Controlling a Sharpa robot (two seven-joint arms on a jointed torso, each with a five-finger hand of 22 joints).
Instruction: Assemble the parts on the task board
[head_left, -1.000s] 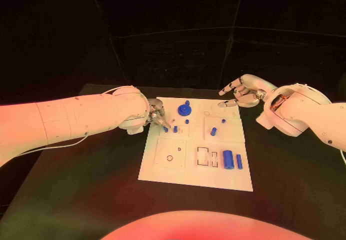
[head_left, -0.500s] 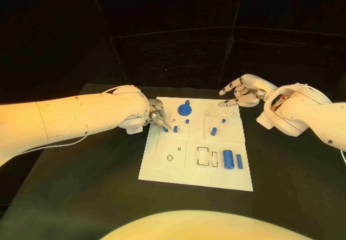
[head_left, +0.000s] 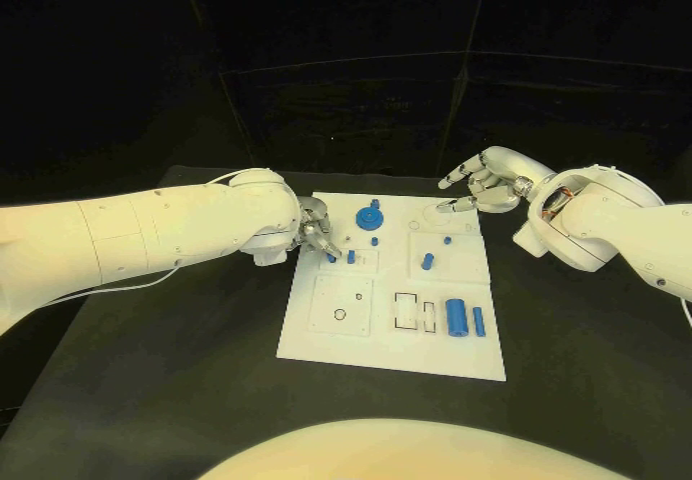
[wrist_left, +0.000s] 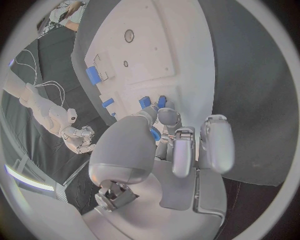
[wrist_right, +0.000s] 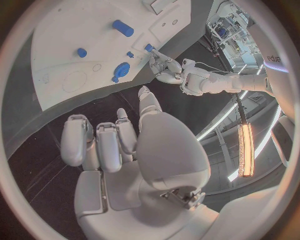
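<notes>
You have the task board (head_left: 387, 330), a white rectangular plate, lying in the middle of the black bench (head_left: 173, 380), just below the frame's centre in the head view. Its surface carries outlined recesses and small holes. On its upper half you see a blue round part with a knob (head_left: 369, 216), a small blue peg (head_left: 374, 242) below it, and a short blue pin (head_left: 427, 263) toward the right. On the lower right lie a thick blue cylinder (head_left: 457, 318) and a thinner blue bar (head_left: 477, 321) beside it, next to white rectangular slots.

Your left hand (head_left: 313, 236) sits at the board's upper left edge, fingers drawn together and pointing down, their tips at a small blue part (head_left: 332, 258). The left wrist view shows a blue piece (wrist_left: 154, 133) between thumb and fingers, so the hand pinches it.

Your right hand (head_left: 486, 185) hovers above the board's upper right corner, clear of the board. Its fingers are loosely curled yet apart, one pointing out to the left, and it holds nothing.
</notes>
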